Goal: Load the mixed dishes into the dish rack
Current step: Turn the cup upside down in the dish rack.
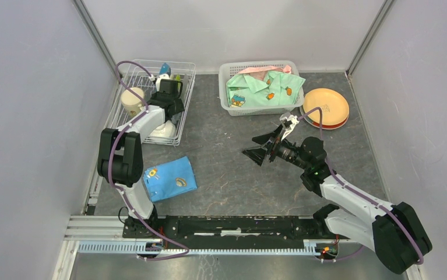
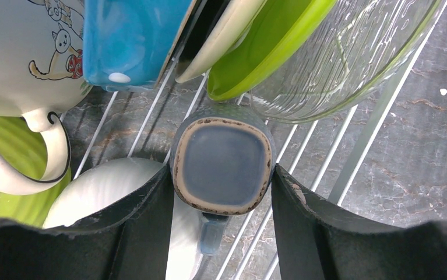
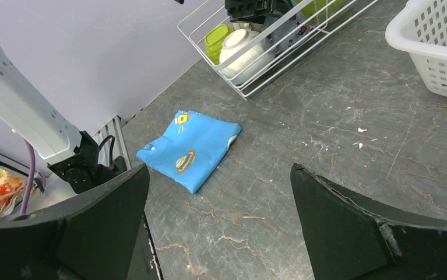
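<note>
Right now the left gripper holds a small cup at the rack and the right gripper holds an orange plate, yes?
Not quite. The right gripper is open and empty, as the right wrist view shows; the orange plate lies apart, untouched. The rest holds.

The dish rack [image 1: 187, 99] stands in the far left corner of the worktop. Inside it, a mug [image 1: 132, 100] sits by the left side. Upright plates [image 2: 267, 52] stand toward the far end with a glass bowl [image 2: 349, 58] just beside them, and a bowl [image 1: 164, 131] rests at the near end. The left gripper [image 2: 222, 169] reaches into the rack, a small cup [image 2: 222, 165] touching both its fingers. In front of the rack, near the left edge, lies a folded cloth [image 1: 170, 179]. A basket [image 1: 250, 109] holding clothing [image 1: 261, 87] sits at the far edge, well apart from the rack on its right. Just right of the basket, by the far right corner, is a stack of plates [image 1: 326, 105]. The right gripper [image 1: 253, 147] hovers over the middle, in front of the basket.
</note>
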